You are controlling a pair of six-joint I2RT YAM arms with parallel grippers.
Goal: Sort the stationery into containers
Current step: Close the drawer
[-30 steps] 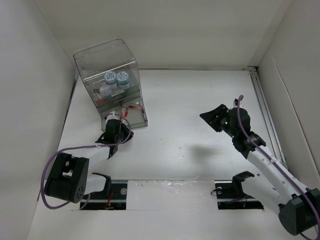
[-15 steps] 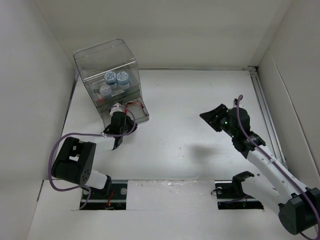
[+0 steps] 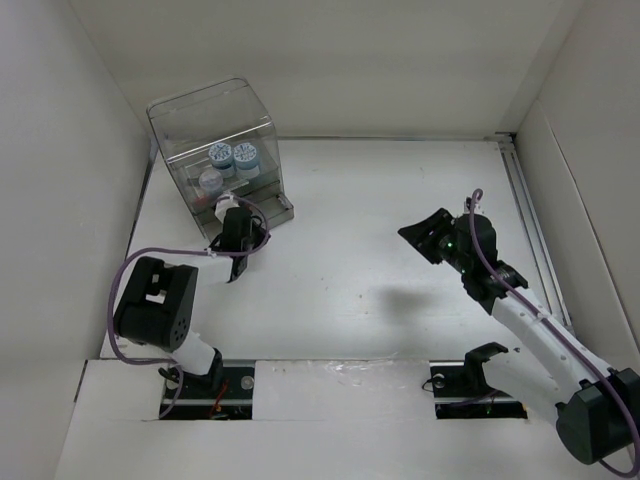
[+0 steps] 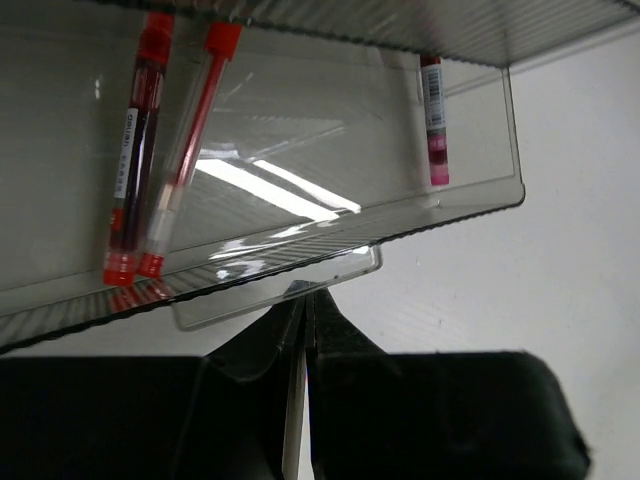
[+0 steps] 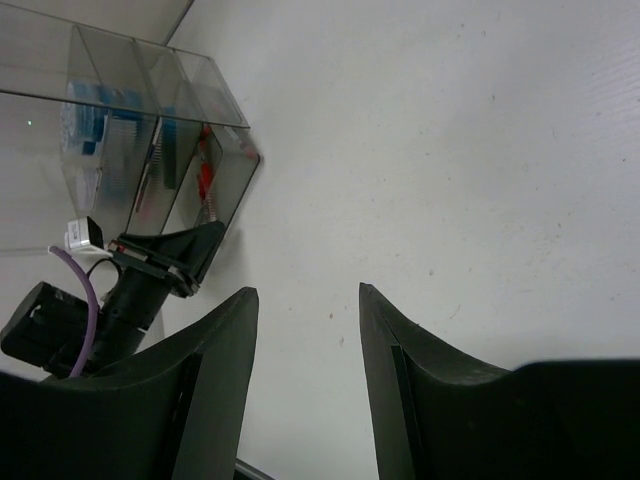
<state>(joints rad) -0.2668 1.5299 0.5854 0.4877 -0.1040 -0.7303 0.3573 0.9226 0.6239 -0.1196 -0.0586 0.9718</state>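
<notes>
Left tool (image 4: pixel 304 306) pinched shut, empty, tips against front lip of clear plastic box organizer (image 3: pixel 213 128), far left of white table (image 3: pixel 380 200). Its clear drawer (image 4: pixel 330 190) holds two thin red pens (image 4: pixel 133 150) and one pink-ended marker (image 4: pixel 433 120). Two round blue-white jars (image 3: pixel 222 155) sit above. Right tool (image 5: pixel 307 293) partly open, empty.

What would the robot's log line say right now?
left gripper shut, at front of drawer | red pens inside drawer | right gripper open, empty, above table
</notes>
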